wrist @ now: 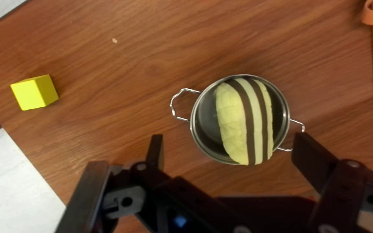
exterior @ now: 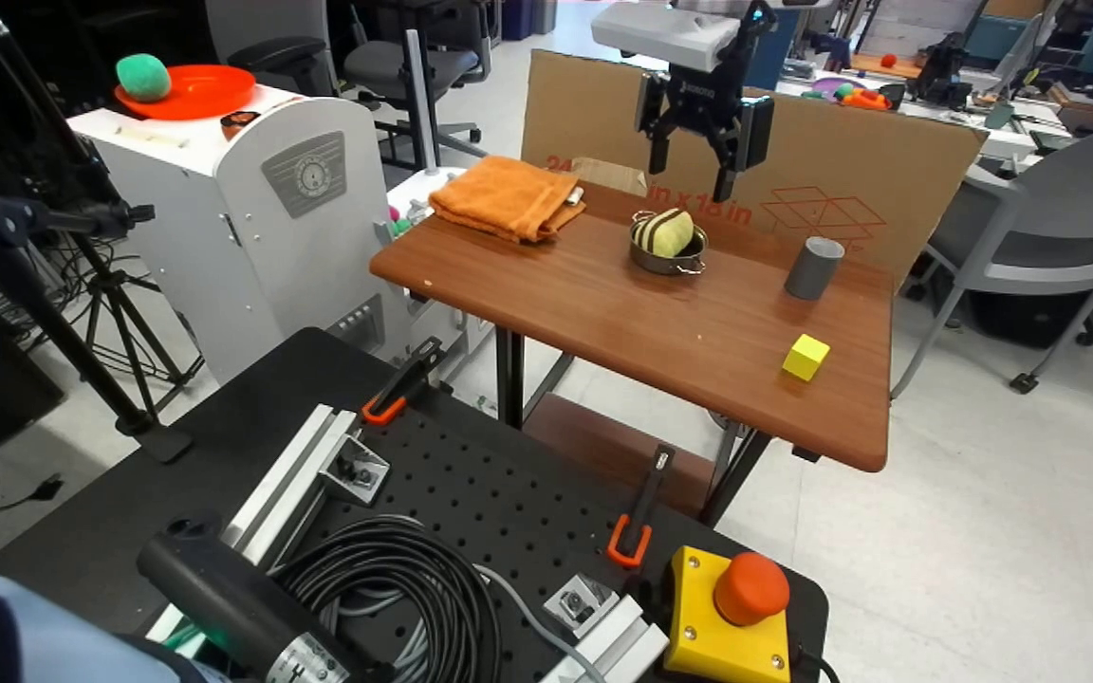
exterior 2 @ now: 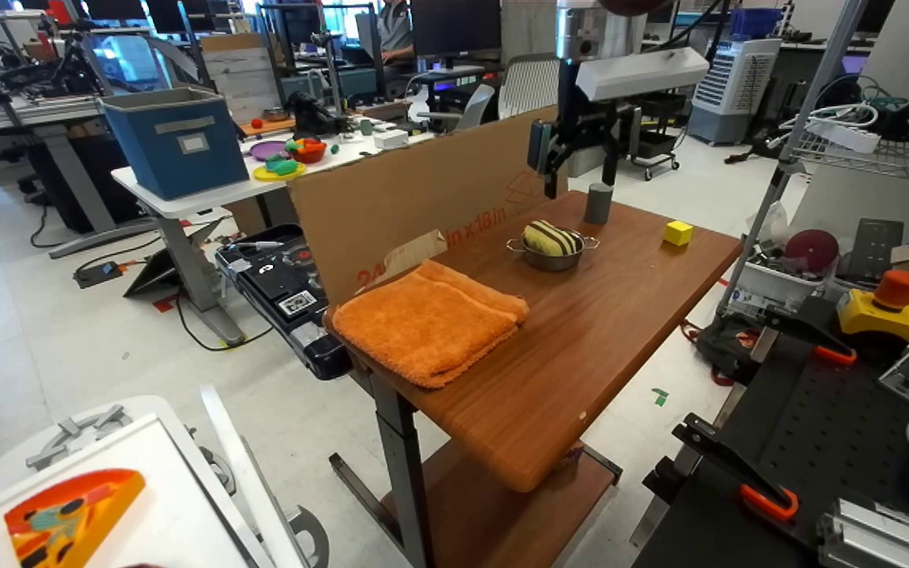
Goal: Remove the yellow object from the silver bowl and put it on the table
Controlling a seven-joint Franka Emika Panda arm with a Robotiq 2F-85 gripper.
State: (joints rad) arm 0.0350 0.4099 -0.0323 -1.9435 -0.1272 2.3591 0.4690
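The jaws of the gripper (exterior: 691, 180) are spread wide with nothing between them, and they hang above the level of the bowl (wrist: 206, 110), apart from it. The yellow toy (wrist: 244, 123) sits inside that bowl, its top standing higher than the rim in both exterior views. It looks stuffed and covered in cloth, so I expect it to be light, soft, hard to break and unlikely to slip, squashing a little before the grip firms up.

The best hold seems to be across its narrow width, at mid-length and fairly low. On the plain yellow side the bowl's floor shows, leaving room for a finger; on the striped side the gap is tighter, and a fingertip could catch the rim. The wire handles (wrist: 173, 105) could snag too, dragging the bowl along.

Farther out on the table (exterior: 565, 294), a grey cup (exterior: 814, 268) and a yellow block (exterior: 805, 358) lie to one side of the bowl, a folded orange cloth (exterior: 499, 194) to the opposite side.
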